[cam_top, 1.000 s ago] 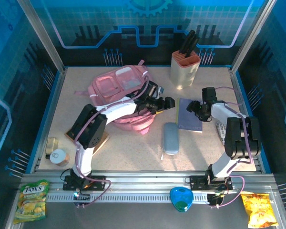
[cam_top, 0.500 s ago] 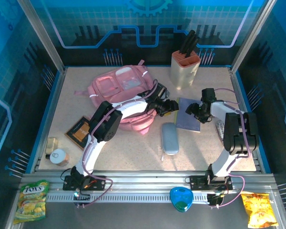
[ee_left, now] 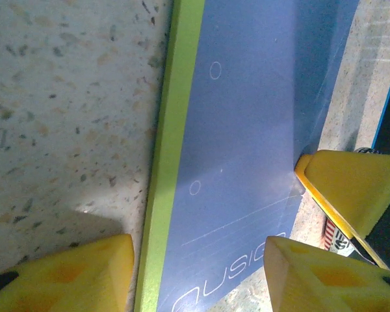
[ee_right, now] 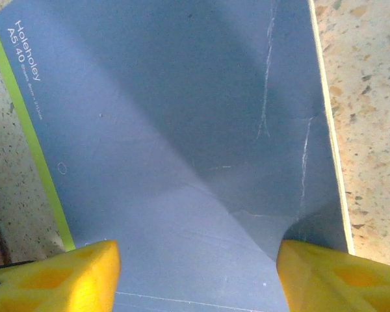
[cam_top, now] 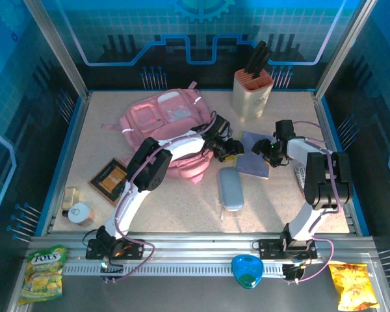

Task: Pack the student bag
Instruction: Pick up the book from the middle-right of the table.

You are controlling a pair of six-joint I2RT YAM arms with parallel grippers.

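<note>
Student bag (cam_top: 161, 120): pink, slumped on the worktop (cam_top: 182, 214), left of the blue notebook (cam_top: 255, 164) and a little farther back. The left arm reaches across the bag's front edge. The bag sits behind and to the left of the left tool (cam_top: 233, 149), and is not in its grasp.

Left tool: at the notebook's left edge. In the left wrist view the left tool (ee_left: 195, 276) has its jaws apart, gripping nothing. It straddles the green spine (ee_left: 175, 130) of the notebook (ee_left: 253, 117), one finger over bare worktop, the other over the blue cover.

Right tool (cam_top: 264, 151): at the notebook's right side, with the notebook between it and the bag. In the right wrist view the right tool (ee_right: 195, 279) is spread wide over the creased cover (ee_right: 182, 130), holding nothing.

Grey case (cam_top: 232, 188) lies just in front of the notebook. Knife block (cam_top: 251, 91) stands behind the notebook.
</note>
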